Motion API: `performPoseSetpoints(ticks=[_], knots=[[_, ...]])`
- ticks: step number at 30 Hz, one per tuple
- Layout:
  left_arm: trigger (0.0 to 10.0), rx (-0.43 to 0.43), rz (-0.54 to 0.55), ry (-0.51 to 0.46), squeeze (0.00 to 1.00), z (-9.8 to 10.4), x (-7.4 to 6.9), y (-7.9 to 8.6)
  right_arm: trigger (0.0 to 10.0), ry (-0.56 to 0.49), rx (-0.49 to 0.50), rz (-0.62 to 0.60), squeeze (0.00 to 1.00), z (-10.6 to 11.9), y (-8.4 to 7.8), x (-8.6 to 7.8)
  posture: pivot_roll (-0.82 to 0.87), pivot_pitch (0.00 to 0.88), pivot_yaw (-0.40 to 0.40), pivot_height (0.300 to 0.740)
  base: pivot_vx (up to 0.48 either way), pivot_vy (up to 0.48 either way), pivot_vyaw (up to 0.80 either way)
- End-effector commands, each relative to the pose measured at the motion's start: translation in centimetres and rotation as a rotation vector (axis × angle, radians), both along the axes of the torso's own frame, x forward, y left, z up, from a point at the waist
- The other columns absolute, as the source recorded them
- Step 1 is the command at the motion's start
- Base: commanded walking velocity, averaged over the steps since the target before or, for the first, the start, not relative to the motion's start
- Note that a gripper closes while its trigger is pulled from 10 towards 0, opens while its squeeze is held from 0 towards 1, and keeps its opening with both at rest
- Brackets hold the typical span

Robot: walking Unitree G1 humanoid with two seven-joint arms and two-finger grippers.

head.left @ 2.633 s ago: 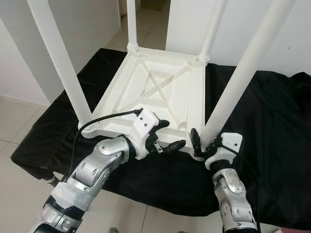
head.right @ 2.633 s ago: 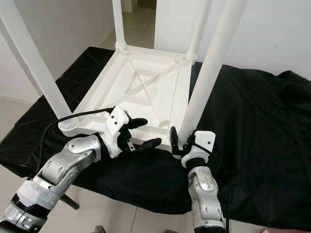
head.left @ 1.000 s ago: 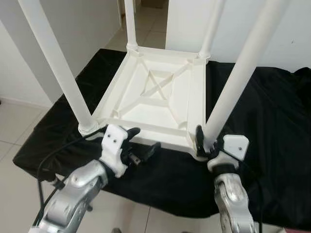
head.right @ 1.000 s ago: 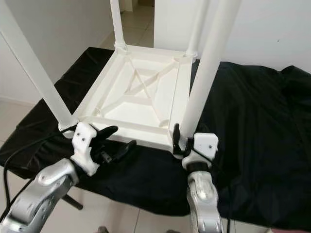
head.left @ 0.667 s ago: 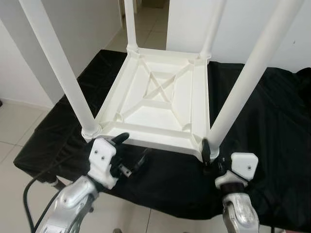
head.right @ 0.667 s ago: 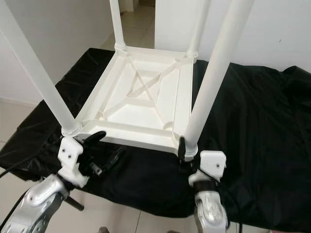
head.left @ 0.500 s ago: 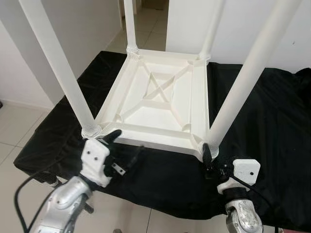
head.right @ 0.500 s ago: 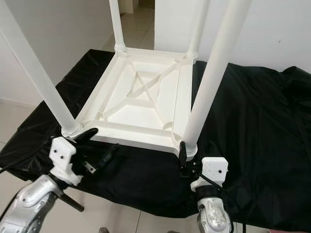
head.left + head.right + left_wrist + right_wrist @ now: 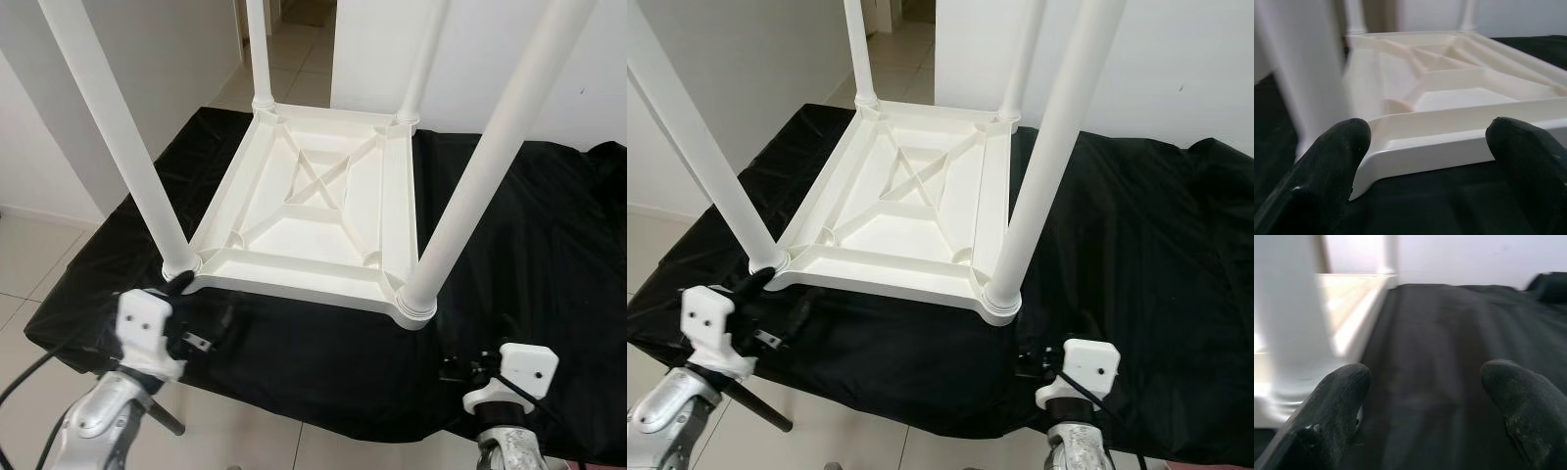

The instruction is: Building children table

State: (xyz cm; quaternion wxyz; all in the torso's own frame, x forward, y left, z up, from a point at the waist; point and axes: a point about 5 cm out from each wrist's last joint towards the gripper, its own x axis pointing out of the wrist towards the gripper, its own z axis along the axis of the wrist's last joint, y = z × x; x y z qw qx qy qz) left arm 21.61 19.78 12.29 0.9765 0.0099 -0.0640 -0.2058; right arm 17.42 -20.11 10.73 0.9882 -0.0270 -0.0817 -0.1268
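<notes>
Both pincers have drawn back toward the robot since the earlier frames, where the left one was reaching over the near rim and the right one was pressing against the near-right leg. Now the left pincer (image 9: pixel 201 318) is hovering just off the near-left corner of the children table (image 9: pixel 313 211), its fingers (image 9: pixel 1334 161) spread apart and gripping nothing. Over on the other side, the right pincer (image 9: pixel 460 369) is hanging low beside the near-right leg (image 9: pixel 470 186), clear of it, with its fingers (image 9: pixel 1334 401) also standing apart and empty. Meanwhile the white plastic table is lying upside down on the bench, which is draped in a black cloth (image 9: pixel 529 264), and its four legs are pointing upward. A cross-shaped rib is showing on its underside (image 9: pixel 906 181).
</notes>
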Motion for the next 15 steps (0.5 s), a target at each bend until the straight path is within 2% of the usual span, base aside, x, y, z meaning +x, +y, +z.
performPoseSetpoints(ticks=[1,2,3,5,7,8,10,13,15], knots=[[10.0,-0.028,0.160,-0.001,0.00,-0.1,0.3,1.1,10.0,0.009,0.005,-0.029,0.00,-0.4,-0.3,-0.2,-0.07,0.000,0.023,0.740,0.000,0.000,0.00],[10.0,-0.029,0.176,-0.005,0.00,-0.1,0.3,1.2,10.0,0.011,0.003,-0.050,0.00,-0.5,-0.5,-0.2,-0.07,0.000,0.023,0.740,0.000,0.000,0.00],[10.0,-0.043,0.176,-0.005,0.00,-0.2,0.2,0.6,10.0,0.008,-0.003,-0.089,0.00,-0.5,-0.7,-0.1,-0.06,0.000,0.023,0.740,0.000,0.000,0.00],[10.0,-0.043,0.176,-0.005,0.00,-0.2,0.2,0.6,10.0,0.008,-0.003,-0.089,0.00,-0.5,-0.7,-0.1,-0.06,0.000,0.023,0.740,0.000,0.000,0.00],[10.0,-0.054,0.175,-0.005,0.00,-0.2,0.2,0.1,10.0,0.006,-0.008,-0.115,0.00,-0.5,-0.8,-0.1,-0.06,0.000,0.023,0.740,0.000,0.000,0.00],[10.0,-0.066,0.155,0.000,0.00,-0.3,0.1,-0.7,10.0,0.004,-0.009,-0.118,0.00,-0.5,-0.5,0.1,-0.06,0.000,0.021,0.740,0.000,0.000,0.00],[10.0,-0.066,0.155,0.000,0.00,-0.3,0.1,-0.7,10.0,0.004,-0.009,-0.118,0.00,-0.5,-0.5,0.1,-0.06,0.000,0.021,0.740,0.000,0.000,0.00],[10.0,-0.008,0.081,-0.033,0.00,0.0,1.0,-2.2,10.0,0.009,0.006,-0.132,0.00,-0.4,-0.3,0.9,-0.05,0.017,0.020,0.740,0.000,0.000,0.00],[10.0,-0.008,0.081,-0.033,0.00,0.0,1.0,-2.2,10.0,0.009,0.006,-0.132,0.00,-0.4,-0.3,0.9,-0.05,0.017,0.020,0.740,0.000,0.000,0.00]])
